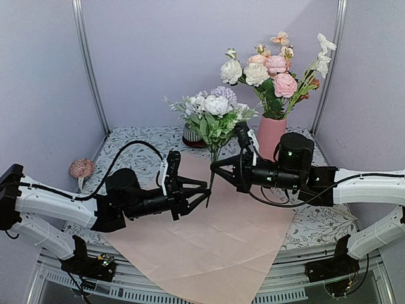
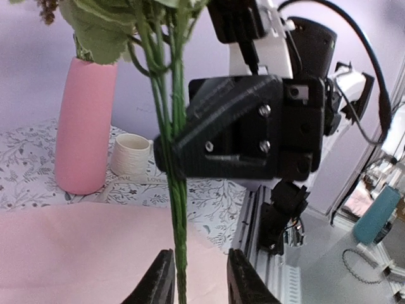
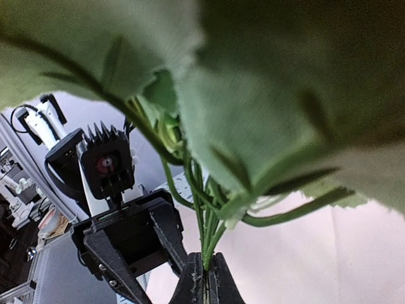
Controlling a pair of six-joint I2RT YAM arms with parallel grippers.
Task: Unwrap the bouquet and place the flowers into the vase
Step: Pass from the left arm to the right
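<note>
You have: vase matt pink, smooth; paper sheet matt, creased; flowers with woven-cloth leaves; mug ribbed, cream.

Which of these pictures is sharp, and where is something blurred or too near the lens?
Top external: even light, sharp, pink vase clear. Left wrist: stems sharp, far background soft. Right wrist: leaves close to the lens, blurred, filling most of the frame.

Left arm: white shells, black joints and wrist.
Right arm: white shells, bulky black motor housing.
Right gripper: matte black, ribbed printed body.
Screws: silver heads on that body.
Cables: black, looping off both wrists.
</note>
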